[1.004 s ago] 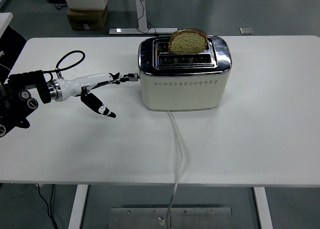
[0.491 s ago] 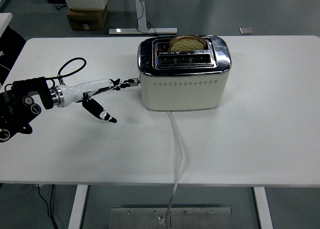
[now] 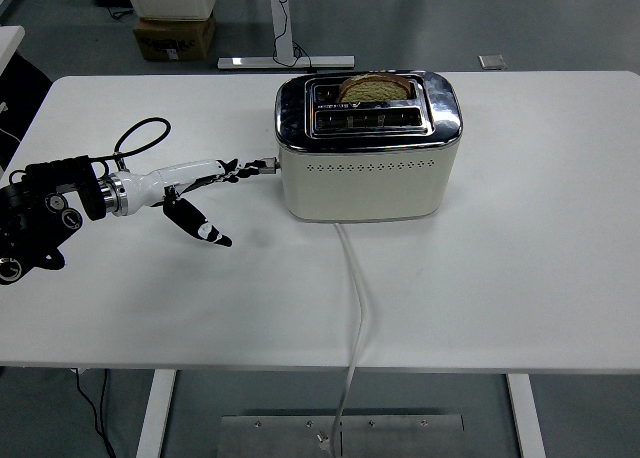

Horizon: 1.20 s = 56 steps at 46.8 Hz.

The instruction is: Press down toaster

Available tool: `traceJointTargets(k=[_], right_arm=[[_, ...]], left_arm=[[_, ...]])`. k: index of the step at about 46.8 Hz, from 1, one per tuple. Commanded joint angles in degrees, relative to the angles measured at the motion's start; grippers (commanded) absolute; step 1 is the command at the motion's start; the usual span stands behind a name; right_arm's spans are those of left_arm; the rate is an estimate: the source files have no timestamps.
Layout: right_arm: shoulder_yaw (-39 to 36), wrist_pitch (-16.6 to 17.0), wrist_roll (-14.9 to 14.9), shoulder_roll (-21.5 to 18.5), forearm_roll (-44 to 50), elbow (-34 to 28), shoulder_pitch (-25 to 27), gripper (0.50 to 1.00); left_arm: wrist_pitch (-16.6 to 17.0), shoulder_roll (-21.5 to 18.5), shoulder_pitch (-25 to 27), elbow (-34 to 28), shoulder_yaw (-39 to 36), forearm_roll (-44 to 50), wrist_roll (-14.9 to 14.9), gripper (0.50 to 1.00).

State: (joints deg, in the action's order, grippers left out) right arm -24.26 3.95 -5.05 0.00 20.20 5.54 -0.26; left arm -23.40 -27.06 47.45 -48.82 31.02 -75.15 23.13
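Head view | left hand (image 3: 205, 185) fingers spread, fingertips at toaster (image 3: 367, 146) left side

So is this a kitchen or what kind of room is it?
Probably a lab or workshop, not a kitchen: the toaster sits alone on a white table, with a grey floor and cardboard box behind.

Setting: we class it a lab or workshop, with grey floor (image 3: 560, 28), cardboard box (image 3: 174, 36), bare white table (image 3: 520, 258) on metal legs.
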Motion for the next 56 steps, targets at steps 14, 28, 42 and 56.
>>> traceJointTargets(k=[14,28,42,56], right_arm=[[0.0,0.0,0.0,0.0,0.0,0.0,0.0,0.998],[0.0,0.0,0.0,0.0,0.0,0.0,0.0,1.000],[0.0,0.0,0.0,0.0,0.0,0.0,0.0,0.998],[0.0,0.0,0.0,0.0,0.0,0.0,0.0,0.998]], left_arm=[[0.0,0.7,-0.5,0.9,-0.1,0.4,0.1,1.000],[0.0,1.0,-2.1,1.1,-0.1,1.0,0.1,1.000],[0.0,1.0,-3.2,2.8,-0.1,1.4,0.1,1.000],[0.0,0.3,-3.4,2.8,-0.2,6.0,0.1,1.000]])
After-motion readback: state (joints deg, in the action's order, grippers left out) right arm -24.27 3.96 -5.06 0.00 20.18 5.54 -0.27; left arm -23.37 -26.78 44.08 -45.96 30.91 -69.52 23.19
